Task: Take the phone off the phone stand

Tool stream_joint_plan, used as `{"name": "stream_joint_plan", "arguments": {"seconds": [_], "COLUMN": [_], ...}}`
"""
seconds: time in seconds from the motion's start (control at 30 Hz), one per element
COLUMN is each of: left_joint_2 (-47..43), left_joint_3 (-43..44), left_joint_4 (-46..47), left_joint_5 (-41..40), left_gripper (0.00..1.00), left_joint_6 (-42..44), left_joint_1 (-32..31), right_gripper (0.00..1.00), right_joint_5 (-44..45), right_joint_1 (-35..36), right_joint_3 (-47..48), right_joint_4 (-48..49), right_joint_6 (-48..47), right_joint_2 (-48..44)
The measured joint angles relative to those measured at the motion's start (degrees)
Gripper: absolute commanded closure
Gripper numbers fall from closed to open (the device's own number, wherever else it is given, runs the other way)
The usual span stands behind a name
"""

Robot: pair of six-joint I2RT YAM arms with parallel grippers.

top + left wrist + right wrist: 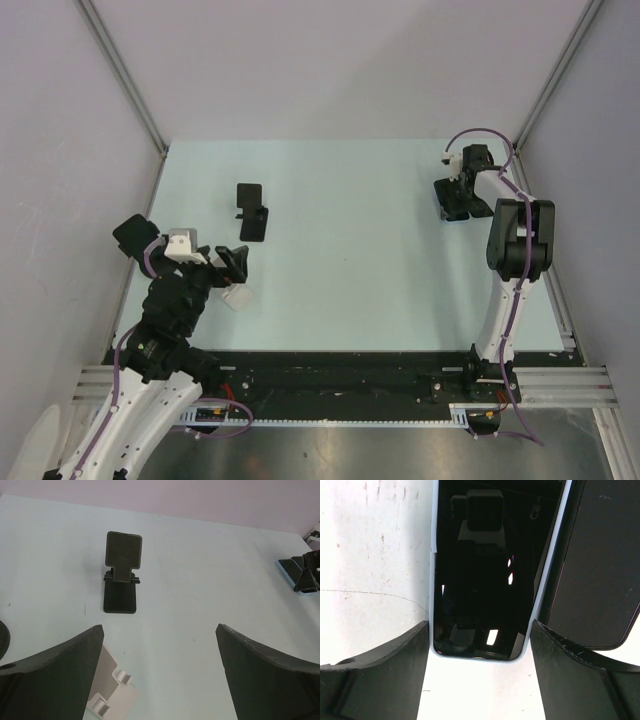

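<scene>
The phone [485,570], black-screened in a pale blue case, lies between my right gripper's [479,625] fingers, and both fingers press on its long edges near its lower end. From above, that gripper [455,205] stands at the far right of the table over the phone, which its fingers mostly hide. A dark flat panel [595,565] lies against the phone's right edge; I cannot tell whether it is the phone stand. My left gripper [160,627] hangs open and empty over the near left [235,265]. In the left wrist view the phone [289,570] shows at the far right.
An empty black stand [252,210] stands upright at the left middle, ahead of the left gripper [121,575]. A white folded stand [238,296] lies flat by the left finger [110,690]. Grey walls close in the table on three sides.
</scene>
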Motion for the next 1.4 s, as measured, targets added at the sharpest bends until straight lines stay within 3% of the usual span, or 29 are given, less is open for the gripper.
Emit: {"name": "stream_joint_plan", "arguments": {"seconds": [0.73,1.07,1.23,1.4], "left_joint_2": [0.24,0.24,0.24,0.24], "left_joint_3": [0.00,0.00,0.00,0.00], "left_joint_4": [0.04,0.02,0.04,0.04], "left_joint_5": [0.42,0.52,0.50,0.28], "left_gripper": [0.00,0.00,0.00,0.00], "left_joint_6": [0.42,0.42,0.39,0.35], "left_joint_1": [-0.02,0.00,0.00,0.00], "right_gripper": [0.28,0.02,0.00,0.00], "right_joint_5": [0.02,-0.04,-0.85,-2.67], "right_joint_1": [0.70,0.76,0.83,1.46], "right_joint_3": [2.95,3.04,1.55,-1.18], "right_joint_4": [-0.79,-0.15,0.04,0.48], "right_joint_6": [-1.42,-0.96,0.15,3.08], "right_joint_2": [1.90,1.95,0.17,-8.07]}}
